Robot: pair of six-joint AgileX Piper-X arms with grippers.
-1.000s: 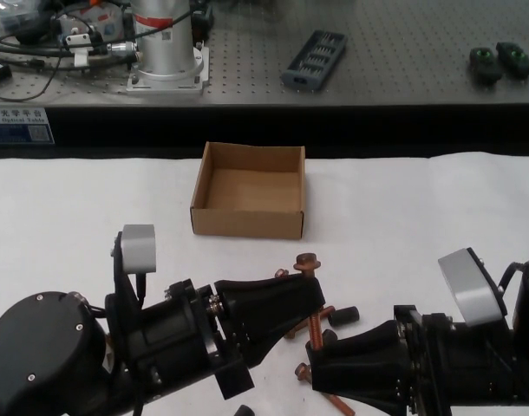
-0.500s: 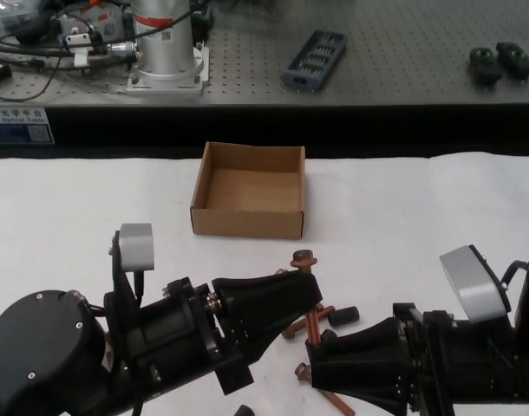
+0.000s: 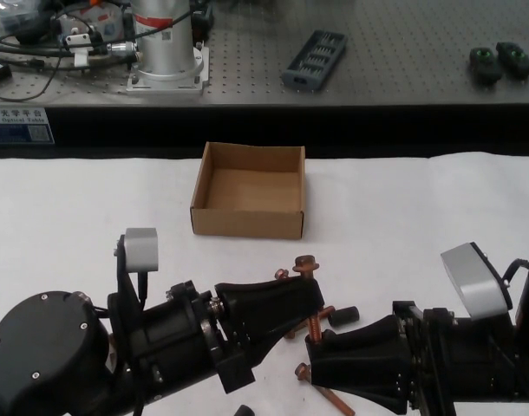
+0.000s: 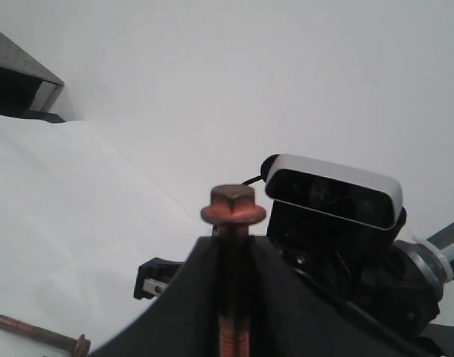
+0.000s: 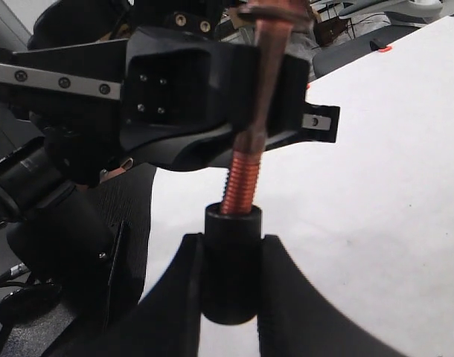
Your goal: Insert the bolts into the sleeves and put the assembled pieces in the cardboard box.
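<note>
The left gripper (image 4: 232, 256) is clamped on 1 bolt (image 4: 233, 212) and the right gripper (image 5: 232, 249) on 1 sleeve (image 5: 232, 279), both on the near side of the cardboard box (image 3: 247, 222). The thread tip meets the sleeve mouth a little tilted, so I think that pushing now could jam it.

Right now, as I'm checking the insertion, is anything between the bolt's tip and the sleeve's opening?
Nothing visible. The bolt in the left pincer stands directly above the sleeve held by the right pincer, its threaded tip at the sleeve's mouth.
</note>
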